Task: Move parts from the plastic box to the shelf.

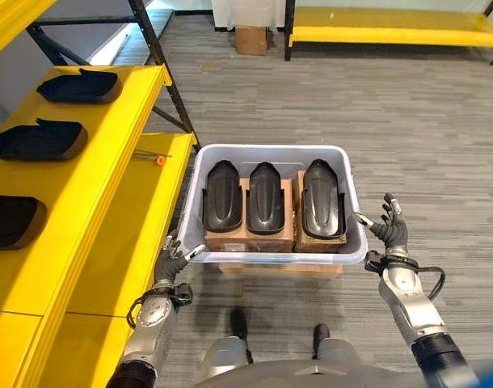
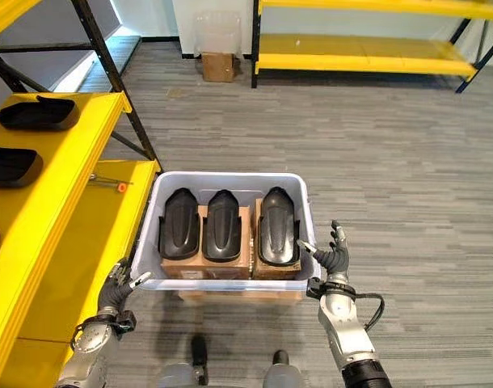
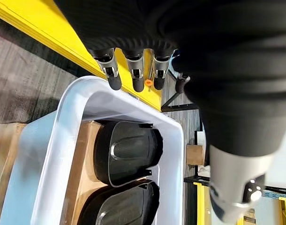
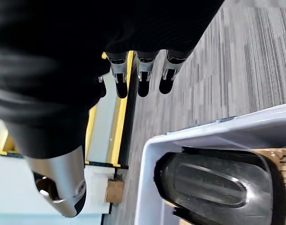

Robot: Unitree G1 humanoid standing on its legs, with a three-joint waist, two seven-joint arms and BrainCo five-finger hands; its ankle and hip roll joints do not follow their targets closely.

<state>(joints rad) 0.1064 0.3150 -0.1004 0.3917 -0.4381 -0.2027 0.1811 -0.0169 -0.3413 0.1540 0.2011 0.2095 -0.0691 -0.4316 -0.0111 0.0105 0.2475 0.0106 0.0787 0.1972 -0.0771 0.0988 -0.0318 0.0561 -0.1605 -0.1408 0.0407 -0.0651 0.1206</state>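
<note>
Three black parts (image 1: 265, 196) in plastic box (image 1: 272, 151): likely rigid, light, smooth; grasp edges; left hand (image 1: 170, 263), right hand (image 1: 389, 232) spread, empty.

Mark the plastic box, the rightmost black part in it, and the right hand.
plastic box (image 1: 275, 149): left eye view, far rim.
rightmost black part (image 1: 322, 198): left eye view, middle of its top face.
right hand (image 1: 389, 232): left eye view, palm, fingers spread open.
</note>
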